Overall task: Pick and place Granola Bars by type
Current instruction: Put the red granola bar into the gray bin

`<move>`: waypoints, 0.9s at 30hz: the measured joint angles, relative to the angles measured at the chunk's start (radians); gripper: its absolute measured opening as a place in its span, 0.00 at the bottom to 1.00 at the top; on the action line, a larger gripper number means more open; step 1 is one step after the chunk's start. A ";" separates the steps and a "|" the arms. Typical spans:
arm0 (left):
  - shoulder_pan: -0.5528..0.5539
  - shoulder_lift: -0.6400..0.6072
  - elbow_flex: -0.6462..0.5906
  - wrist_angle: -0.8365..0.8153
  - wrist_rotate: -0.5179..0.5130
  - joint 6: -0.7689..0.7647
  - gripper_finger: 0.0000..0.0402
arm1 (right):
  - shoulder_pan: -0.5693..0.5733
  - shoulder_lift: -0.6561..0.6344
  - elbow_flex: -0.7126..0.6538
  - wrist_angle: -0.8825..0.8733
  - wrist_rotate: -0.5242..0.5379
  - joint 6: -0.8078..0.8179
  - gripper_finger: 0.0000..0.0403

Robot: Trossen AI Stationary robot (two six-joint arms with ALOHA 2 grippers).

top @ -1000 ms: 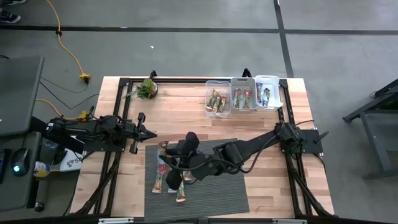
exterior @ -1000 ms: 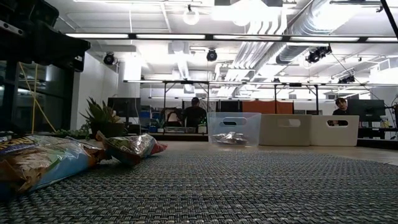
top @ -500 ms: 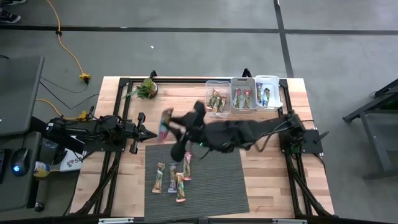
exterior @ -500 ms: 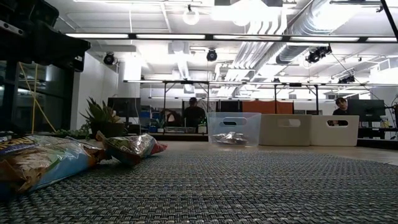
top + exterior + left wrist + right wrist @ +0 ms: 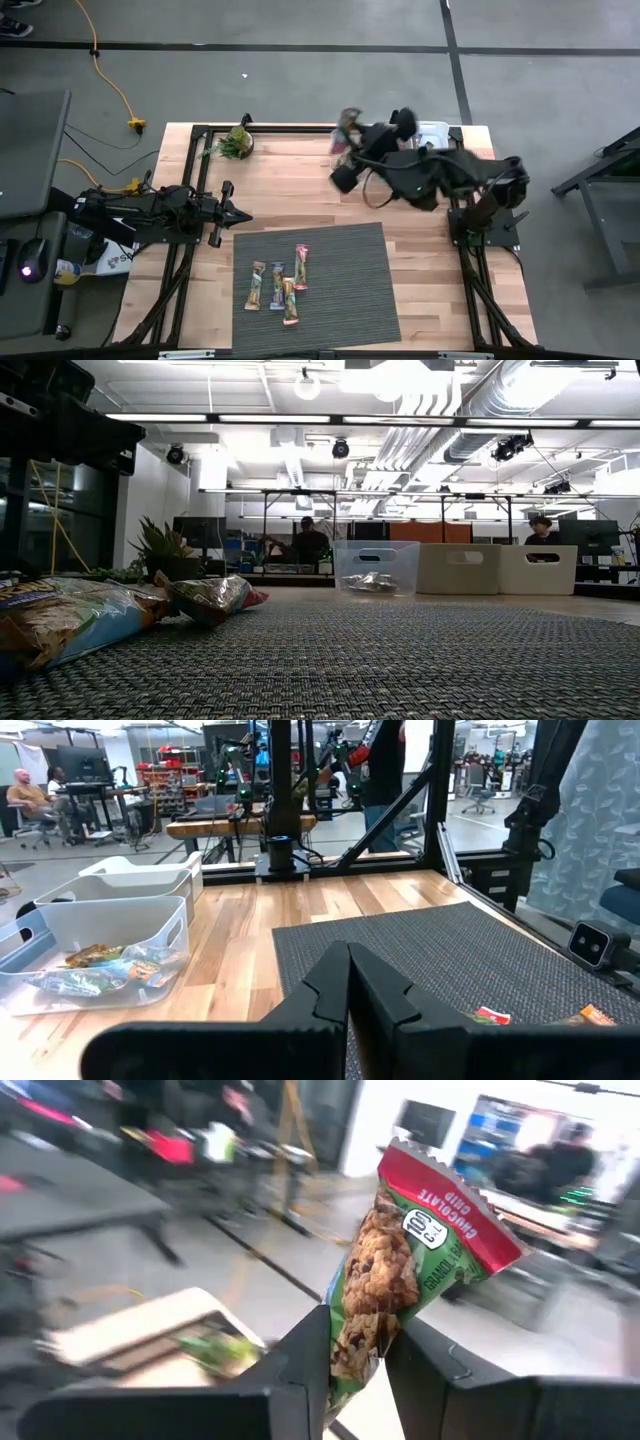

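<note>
Four bars [image 5: 278, 285] lie on one mat [image 5: 350, 290], a fifth bar [image 5: 400, 1280] sits in a gripper [image 5: 355, 1345]. Three bins [image 5: 432, 132] at the table's [image 5: 290, 190] far edge, one plant [image 5: 236, 142], two arms.

bare wood [image 5: 290, 190] left of bins [image 5: 391, 152], plant [image 5: 238, 141] at corner

Red-and-green granola bar [image 5: 400, 1270]

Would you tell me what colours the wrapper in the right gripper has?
The granola bar is red on top and green below; the right wrist view shows it best.
</note>
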 joint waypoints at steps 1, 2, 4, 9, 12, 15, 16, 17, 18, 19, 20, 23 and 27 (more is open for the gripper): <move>0.000 0.000 0.000 0.000 0.000 0.000 0.00 | -0.010 -0.014 0.000 -0.063 0.018 0.033 0.19; 0.000 0.000 0.000 0.000 0.000 0.000 0.00 | -0.024 -0.025 0.000 -0.129 0.031 0.074 0.19; 0.000 0.000 0.000 0.000 0.000 0.000 0.00 | -0.056 -0.046 0.000 -0.254 0.037 0.162 0.19; 0.000 0.000 0.000 0.000 0.000 0.000 0.00 | -0.165 -0.070 0.000 -0.525 -0.040 0.339 0.19; 0.000 0.000 0.000 0.000 0.000 0.000 0.00 | -0.252 -0.070 0.000 -0.653 -0.111 0.397 0.19; 0.000 0.000 0.000 0.000 0.000 0.000 0.00 | -0.357 -0.069 -0.028 -0.685 -0.197 0.395 0.19; 0.000 0.000 0.000 0.000 0.000 0.000 0.00 | -0.393 -0.071 -0.045 -0.686 -0.226 0.382 0.19; 0.000 0.000 0.000 0.000 0.000 0.000 0.00 | -0.430 -0.072 -0.062 -0.686 -0.251 0.377 0.19; 0.000 0.000 0.000 0.000 0.000 0.000 0.00 | -0.465 -0.072 -0.082 -0.684 -0.275 0.373 0.19; 0.000 0.000 0.000 0.000 0.000 0.000 0.00 | -0.502 -0.072 -0.106 -0.684 -0.303 0.365 0.19; 0.000 0.000 0.000 0.000 0.000 0.000 0.00 | -0.537 -0.072 -0.132 -0.680 -0.330 0.354 0.19; 0.000 0.000 0.000 0.000 0.000 0.000 0.00 | -0.630 -0.072 -0.232 -0.646 -0.401 0.321 0.19; 0.000 0.000 0.000 0.000 0.000 0.000 0.00 | -0.732 -0.072 -0.399 -0.544 -0.477 0.285 0.19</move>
